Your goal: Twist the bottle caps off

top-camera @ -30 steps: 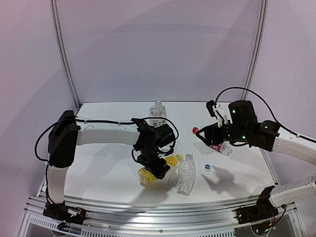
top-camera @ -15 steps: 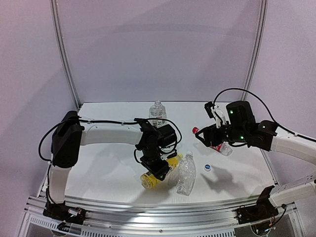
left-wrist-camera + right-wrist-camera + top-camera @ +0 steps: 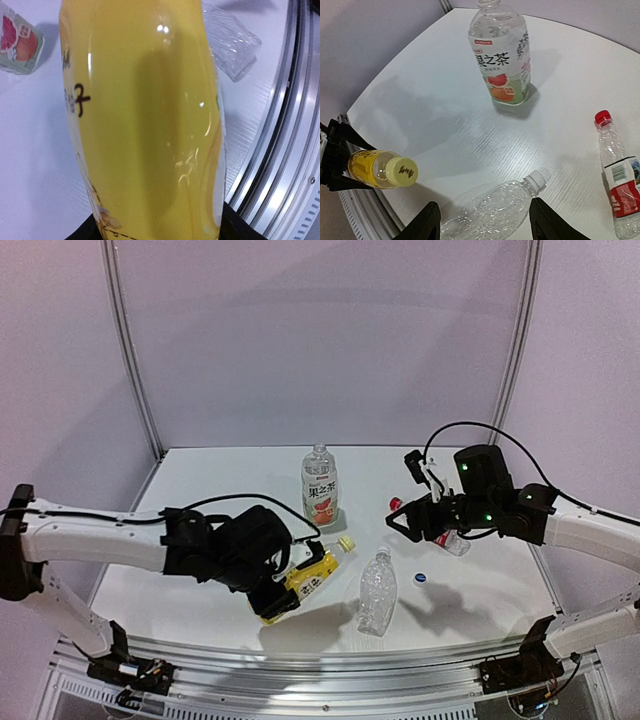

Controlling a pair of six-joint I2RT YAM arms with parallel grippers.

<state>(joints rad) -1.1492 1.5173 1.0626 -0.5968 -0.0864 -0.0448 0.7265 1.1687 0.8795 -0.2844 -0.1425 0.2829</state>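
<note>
My left gripper (image 3: 278, 592) is shut on the yellow bottle (image 3: 310, 575) and holds it tilted above the table, its yellow cap (image 3: 347, 542) pointing at the right arm. In the left wrist view the yellow bottle (image 3: 145, 120) fills the frame. My right gripper (image 3: 400, 525) is open and empty, hovering above the clear plain bottle (image 3: 495, 210), which lies on its side. A blue-and-white cap (image 3: 421, 578) lies loose beside that bottle (image 3: 377, 590). The red-label bottle (image 3: 620, 185) lies with its red cap (image 3: 602, 117) on. The fruit-label bottle (image 3: 319, 485) stands upright at the back.
The metal rail of the table's front edge (image 3: 295, 150) runs close under the yellow bottle. The yellow cap (image 3: 401, 171) faces the right wrist camera at its lower left. Straight frame posts (image 3: 130, 360) stand at the back corners.
My left arm has swung back to the left and lifted the yellow bottle off the table, tilting its cap up and right. My right gripper has drifted slightly left, still open.
</note>
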